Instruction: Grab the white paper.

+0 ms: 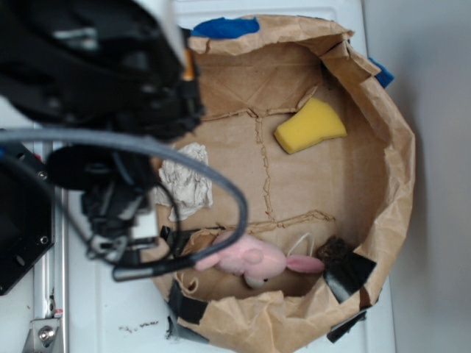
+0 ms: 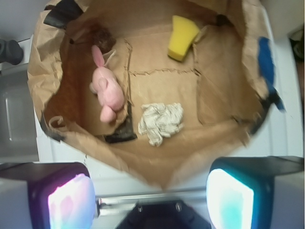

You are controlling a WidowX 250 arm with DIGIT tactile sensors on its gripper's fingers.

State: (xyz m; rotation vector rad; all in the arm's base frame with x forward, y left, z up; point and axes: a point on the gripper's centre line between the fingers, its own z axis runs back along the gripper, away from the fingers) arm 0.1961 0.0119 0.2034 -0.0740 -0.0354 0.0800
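crumpled white paper (image 2: 161,122) lies partly hidden in the exterior view; claw (image 2: 151,198) gapes empty.

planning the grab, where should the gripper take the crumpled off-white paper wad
Grip the crumpled off-white paper wad across its narrower middle, coming straight down from above: it lies flat on the brown paper bag's floor, clear of the pink plush toy, and the open gripper probably spans it.

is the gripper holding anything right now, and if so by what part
Nothing is held. The gripper is open and above the bag's near edge; the white paper lies untouched on the bag floor.
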